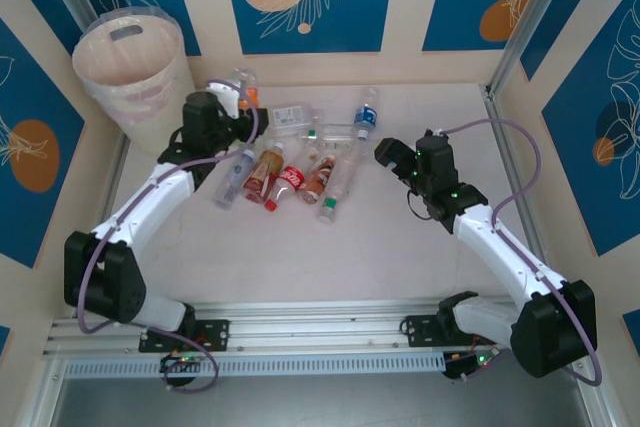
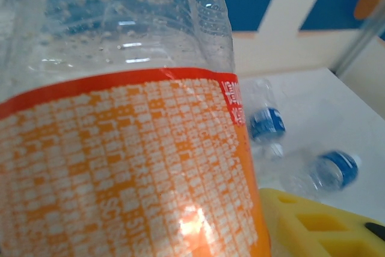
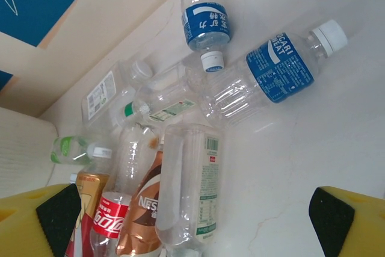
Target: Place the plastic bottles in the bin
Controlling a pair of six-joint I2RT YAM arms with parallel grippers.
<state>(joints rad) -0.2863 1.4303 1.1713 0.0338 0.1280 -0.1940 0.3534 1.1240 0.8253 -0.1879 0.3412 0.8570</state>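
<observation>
One orange-labelled bottle (image 2: 120, 179) is clamped in the left fingers (image 2: 313, 224), just right of the bin (image 1: 140, 87) at the bench's far-left corner. Other bottles (image 1: 290, 179) are heaped mid-bench near the far edge. The right fingers (image 3: 24, 224) are spread wide beside them.
</observation>
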